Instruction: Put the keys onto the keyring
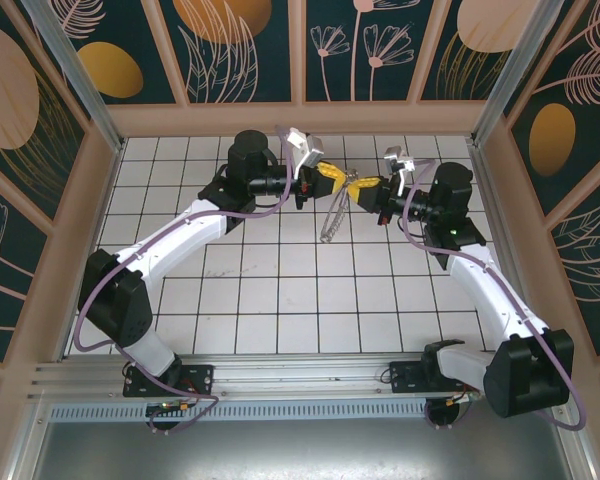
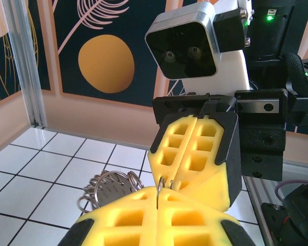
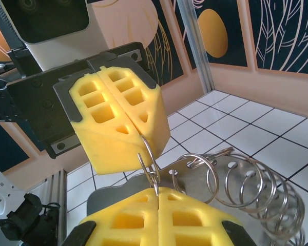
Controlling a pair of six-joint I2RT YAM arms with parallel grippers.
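Yellow fingers [image 1: 330,176] pinch keyring [image 1: 332,218], walls [image 1: 300,118] pressed together

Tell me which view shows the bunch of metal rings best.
Right wrist: the bunch of metal rings sits close, each loop separate, beside the thin wire loop the right pincer clamps. Left wrist shows it smaller, partly hidden behind the left pincer. Top external: a thin silvery streak between the arms.

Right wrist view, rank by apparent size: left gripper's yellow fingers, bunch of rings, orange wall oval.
Largest: left gripper's yellow fingers and bunch of rings, about alike, nearness makes it unsure.
Smallest: orange wall oval.
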